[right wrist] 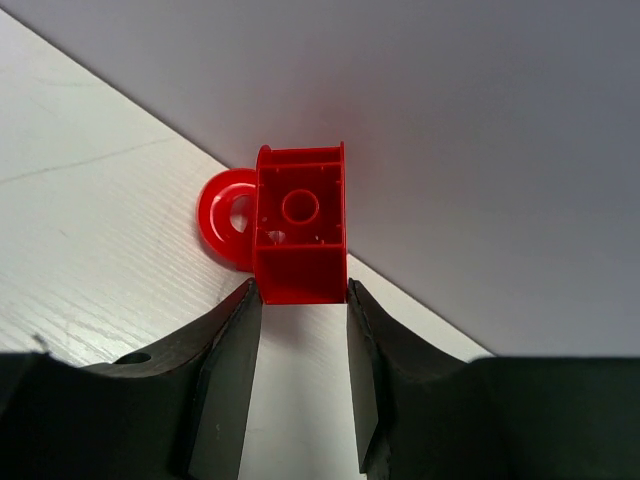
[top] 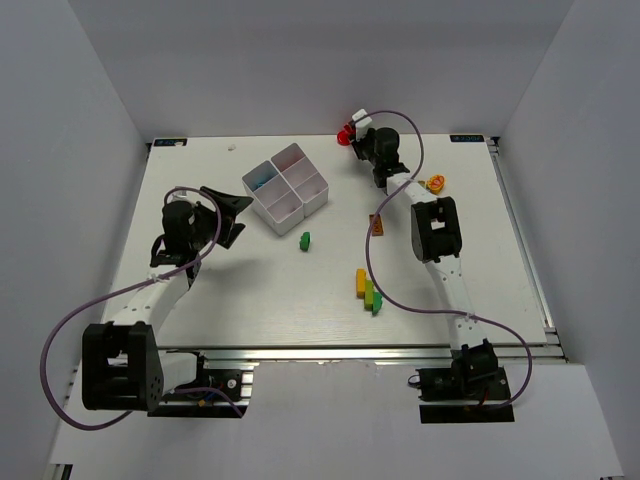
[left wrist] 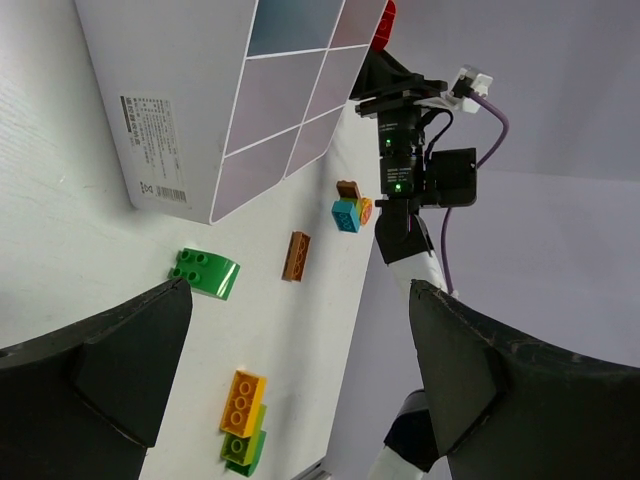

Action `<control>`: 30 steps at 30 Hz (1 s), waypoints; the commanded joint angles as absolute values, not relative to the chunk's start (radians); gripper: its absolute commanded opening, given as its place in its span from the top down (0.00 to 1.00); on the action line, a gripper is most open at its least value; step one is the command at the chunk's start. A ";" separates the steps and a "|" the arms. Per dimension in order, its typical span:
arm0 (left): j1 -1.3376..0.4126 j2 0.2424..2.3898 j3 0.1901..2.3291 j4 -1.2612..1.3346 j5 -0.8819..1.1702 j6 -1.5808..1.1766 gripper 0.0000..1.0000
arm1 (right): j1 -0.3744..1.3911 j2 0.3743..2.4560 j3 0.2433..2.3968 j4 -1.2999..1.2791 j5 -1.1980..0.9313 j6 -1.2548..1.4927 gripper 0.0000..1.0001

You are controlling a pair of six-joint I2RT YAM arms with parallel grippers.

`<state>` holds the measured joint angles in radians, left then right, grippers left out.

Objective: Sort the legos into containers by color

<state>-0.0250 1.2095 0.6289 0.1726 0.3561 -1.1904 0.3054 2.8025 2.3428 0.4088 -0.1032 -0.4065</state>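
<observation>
One red lego (right wrist: 298, 225) — pinched tip-deep in the right end effector (right wrist: 298, 293).

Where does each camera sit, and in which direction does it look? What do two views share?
Top external: above and behind the bases, looking down on the table; both arms show, left gripper, right gripper.
Left wrist: on the left arm, looking across past the tray at the right arm; own open fingers.
Right wrist: facing the far wall; own fingers clamp the red lego.
Shared: top and left wrist both show the tray and green lego.
</observation>
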 commanded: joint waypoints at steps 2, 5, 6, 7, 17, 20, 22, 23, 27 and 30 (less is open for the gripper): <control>-0.018 1.190 0.630 0.202 0.368 -1.192 0.02 | 0.298 2.798 2.388 0.460 -0.055 -0.454 1.00; -0.017 1.186 0.626 0.199 0.368 -1.190 0.02 | 0.298 2.804 2.388 0.454 -0.049 -0.462 1.00; -0.017 1.184 0.624 0.199 0.370 -1.190 0.02 | 0.298 2.806 2.388 0.453 -0.049 -0.463 1.00; -0.017 1.183 0.623 0.199 0.370 -1.190 0.02 | 0.298 2.809 2.388 0.451 -0.049 -0.465 1.00; -0.009 1.161 0.612 0.187 0.367 -1.190 0.02 | 0.299 2.836 2.404 0.434 -0.057 -0.491 1.00; -0.008 1.164 0.612 0.190 0.368 -1.190 0.02 | 0.298 2.841 2.407 0.428 -0.061 -0.495 1.00; -0.006 1.166 0.612 0.190 0.370 -1.190 0.02 | 0.299 2.846 2.410 0.426 -0.060 -0.499 1.00; -0.006 1.166 0.611 0.190 0.370 -1.190 0.02 | 0.298 2.846 2.410 0.426 -0.060 -0.500 1.00; -0.005 1.164 0.607 0.192 0.370 -1.192 0.02 | 0.301 2.847 2.410 0.425 -0.063 -0.506 1.00; -0.003 1.164 0.606 0.196 0.371 -1.193 0.02 | 0.302 2.849 2.410 0.419 -0.074 -0.517 1.00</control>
